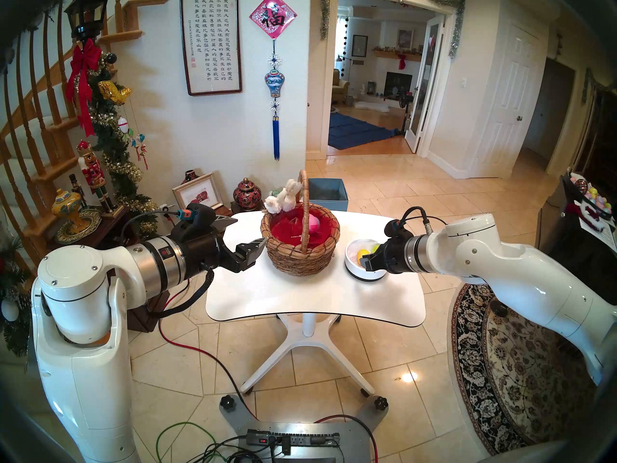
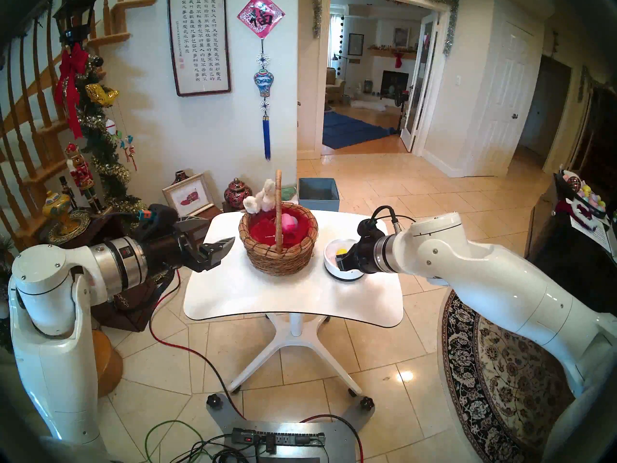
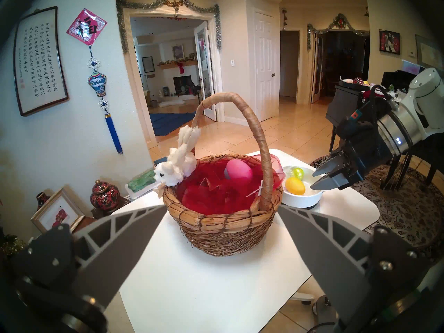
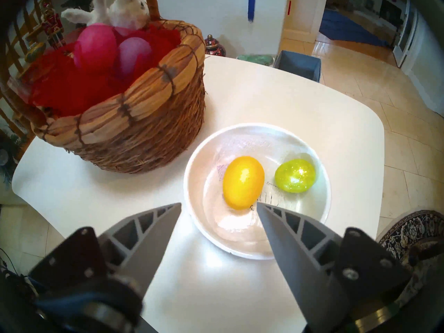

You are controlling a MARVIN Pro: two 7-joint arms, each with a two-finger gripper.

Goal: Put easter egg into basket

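Observation:
The wicker basket (image 1: 300, 252) (image 3: 223, 229) with red lining and a white plush bunny (image 1: 280, 200) stands mid-table. A pink egg and a purple egg lie inside it. To its right a white bowl (image 1: 364, 276) (image 4: 240, 248) holds a yellow egg (image 1: 361, 254) (image 4: 243, 182) and a glittery green egg (image 4: 295, 175). My right gripper (image 4: 219, 204) (image 1: 369, 260) hovers open over the bowl's near rim, its tips just short of the yellow egg, holding nothing. Left of the basket, my left gripper (image 1: 251, 230) (image 3: 222, 206) is open and empty, pointing at the basket's side.
The small white table (image 1: 300, 302) stands on a pedestal. A blue square box (image 1: 329, 193) sits on the floor behind it. A dark side cabinet (image 1: 110, 218) with vases and nutcrackers is at the left, a patterned rug (image 1: 517, 368) and a dark piano (image 3: 355, 101) at the right.

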